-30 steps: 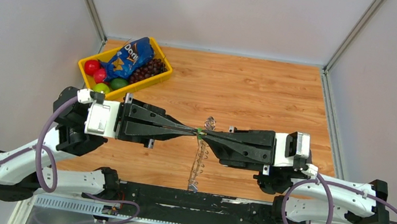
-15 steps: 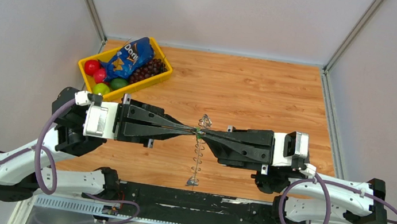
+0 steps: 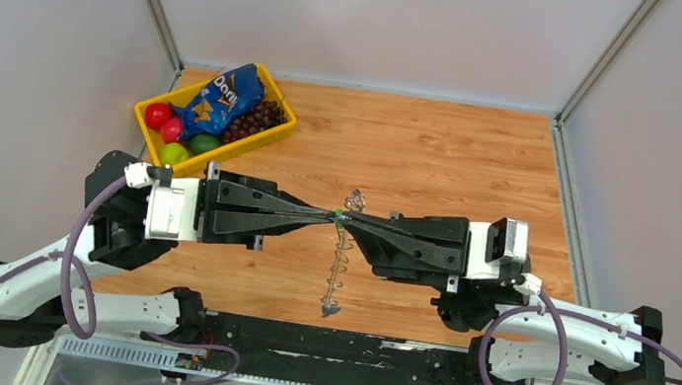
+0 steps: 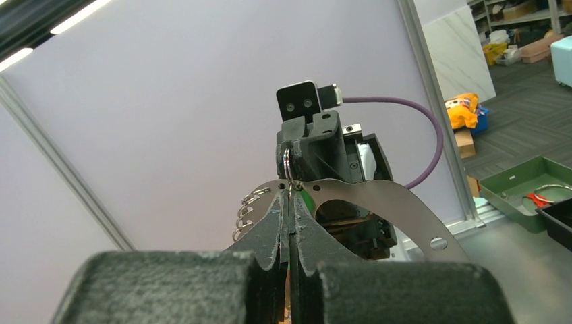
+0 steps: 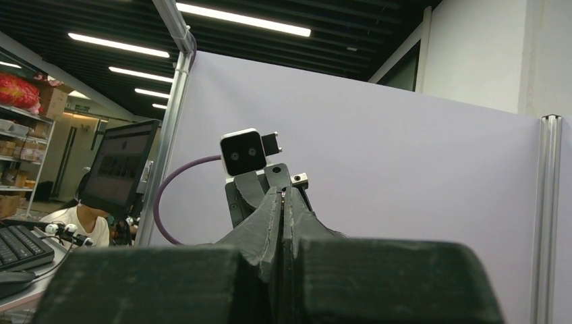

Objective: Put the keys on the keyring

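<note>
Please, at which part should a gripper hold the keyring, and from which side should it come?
Best the plain smooth arc of the keyring, away from the coiled fringe. The hoop is thin and flat and hangs on edge, so come level from the side, fingers closing on its two flat faces. The left gripper, shut, seems to pinch a small ring on it.

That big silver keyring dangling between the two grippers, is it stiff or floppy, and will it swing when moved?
Probably stiff: the keyring keeps a smooth arc in the left wrist view. It hangs from one pinch point where the left gripper and right gripper meet, so it likely swings and twists. Thin shiny metal may slip.
</note>
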Motion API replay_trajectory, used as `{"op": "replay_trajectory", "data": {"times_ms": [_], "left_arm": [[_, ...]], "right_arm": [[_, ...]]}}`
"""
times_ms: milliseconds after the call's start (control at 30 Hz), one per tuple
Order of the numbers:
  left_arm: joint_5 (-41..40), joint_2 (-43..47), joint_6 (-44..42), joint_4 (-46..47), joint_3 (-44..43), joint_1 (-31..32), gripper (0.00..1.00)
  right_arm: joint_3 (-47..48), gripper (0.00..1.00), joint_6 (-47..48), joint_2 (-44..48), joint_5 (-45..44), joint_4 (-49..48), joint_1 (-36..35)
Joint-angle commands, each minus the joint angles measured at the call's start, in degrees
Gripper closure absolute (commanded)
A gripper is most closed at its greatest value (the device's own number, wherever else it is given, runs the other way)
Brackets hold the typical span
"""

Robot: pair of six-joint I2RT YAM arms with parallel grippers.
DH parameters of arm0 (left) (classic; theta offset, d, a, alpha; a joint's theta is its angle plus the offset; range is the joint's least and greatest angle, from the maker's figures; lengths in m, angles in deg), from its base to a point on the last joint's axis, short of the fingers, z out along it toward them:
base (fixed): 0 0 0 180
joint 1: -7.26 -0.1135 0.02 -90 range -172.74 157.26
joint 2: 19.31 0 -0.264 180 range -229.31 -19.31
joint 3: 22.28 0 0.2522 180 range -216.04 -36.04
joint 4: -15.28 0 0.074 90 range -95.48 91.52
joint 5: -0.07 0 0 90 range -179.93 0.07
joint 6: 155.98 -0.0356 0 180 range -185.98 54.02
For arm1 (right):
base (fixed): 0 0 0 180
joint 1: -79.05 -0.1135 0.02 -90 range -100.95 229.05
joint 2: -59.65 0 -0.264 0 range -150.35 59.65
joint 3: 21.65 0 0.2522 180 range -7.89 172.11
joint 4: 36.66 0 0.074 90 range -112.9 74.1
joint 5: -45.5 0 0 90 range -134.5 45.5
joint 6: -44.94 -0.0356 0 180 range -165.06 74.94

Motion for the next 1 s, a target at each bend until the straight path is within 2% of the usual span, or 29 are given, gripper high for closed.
{"op": "replay_trajectory", "data": {"times_ms": [0,667,967], "left_arm": [[-1.52,0.66,-2.76,-5.33,-0.18,-0.05,1.00],[-0.11,-0.60,-1.56,-2.97,1.99,-0.05,0.98],[0.05,-1.39,-0.91,-2.89,1.45,-0.05,0.77]], "right_arm": [[3.05,1.00,-0.53,1.07,-2.03,-3.87,-0.48],[2.61,1.00,-1.23,-0.02,-4.19,-7.70,-0.46],[2.11,1.00,-1.01,0.46,-4.25,-6.78,-0.43]]}}
